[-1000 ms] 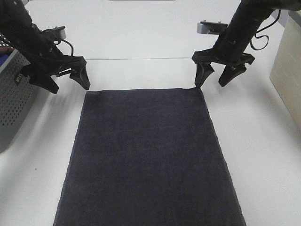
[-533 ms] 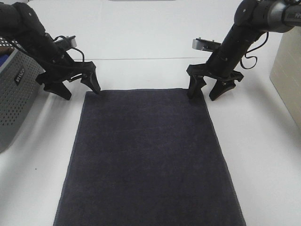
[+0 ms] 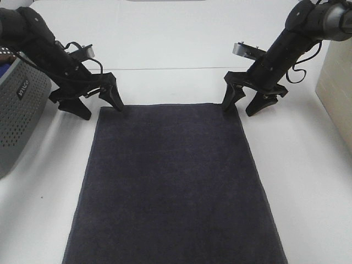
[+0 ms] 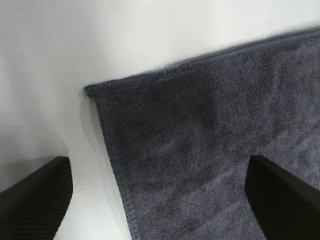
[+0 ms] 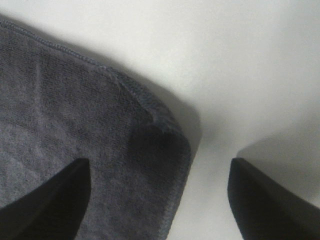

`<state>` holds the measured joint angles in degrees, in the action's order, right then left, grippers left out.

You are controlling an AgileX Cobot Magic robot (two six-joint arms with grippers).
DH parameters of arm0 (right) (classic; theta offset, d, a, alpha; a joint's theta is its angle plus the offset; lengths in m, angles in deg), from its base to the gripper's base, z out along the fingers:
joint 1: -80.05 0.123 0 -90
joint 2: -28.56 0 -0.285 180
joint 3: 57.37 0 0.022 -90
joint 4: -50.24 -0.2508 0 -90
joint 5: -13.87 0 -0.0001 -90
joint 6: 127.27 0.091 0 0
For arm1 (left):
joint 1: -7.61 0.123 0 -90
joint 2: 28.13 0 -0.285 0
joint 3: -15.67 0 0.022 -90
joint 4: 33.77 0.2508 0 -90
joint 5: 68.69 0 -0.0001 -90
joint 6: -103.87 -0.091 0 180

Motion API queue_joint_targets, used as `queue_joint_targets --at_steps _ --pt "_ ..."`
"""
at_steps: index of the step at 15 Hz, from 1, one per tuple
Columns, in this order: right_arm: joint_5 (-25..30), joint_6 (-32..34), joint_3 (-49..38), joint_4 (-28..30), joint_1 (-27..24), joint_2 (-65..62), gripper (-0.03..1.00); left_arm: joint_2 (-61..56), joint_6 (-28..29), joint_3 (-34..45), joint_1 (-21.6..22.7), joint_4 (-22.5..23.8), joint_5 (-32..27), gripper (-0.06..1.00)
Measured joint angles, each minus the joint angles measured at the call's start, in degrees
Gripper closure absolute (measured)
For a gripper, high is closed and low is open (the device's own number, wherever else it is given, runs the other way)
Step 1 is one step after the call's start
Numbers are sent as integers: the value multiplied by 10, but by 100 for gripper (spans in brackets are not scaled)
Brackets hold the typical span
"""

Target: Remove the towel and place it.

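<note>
Now lower, my left hand and right hand, both spread, straddle the towel's far corners; grey basket sits leftward.

My left arm comes in from the upper left of the frame and slants down toward the centre. It ends in my left gripper, whose two black fingers are spread wide with the tips pointing down. My right arm enters from the upper right and slopes down and inward to my right gripper, jaws parted less wide, tips low. In both wrist views my fingertips sit at the two lower corners, far apart.
</note>
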<state>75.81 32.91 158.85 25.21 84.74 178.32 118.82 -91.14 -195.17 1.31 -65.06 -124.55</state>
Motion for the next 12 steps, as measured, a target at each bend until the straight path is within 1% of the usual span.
queue_joint_targets --at_steps 3,6,9,10,12 --pt "-3 1 0 0 0 0 22 0 6 0 0 -1 -6 6" --pt "-32 1 0 -11 15 2 22 8 9 -3 -3 -29 -8 6" --pt "-47 0 5 -24 43 11 23 13 9 -6 -36 -38 13 6" --pt "-49 0 5 -25 46 13 24 13 9 -6 -40 -38 18 6" --pt "-56 0 5 -24 48 14 31 14 9 -6 -53 -38 34 6"
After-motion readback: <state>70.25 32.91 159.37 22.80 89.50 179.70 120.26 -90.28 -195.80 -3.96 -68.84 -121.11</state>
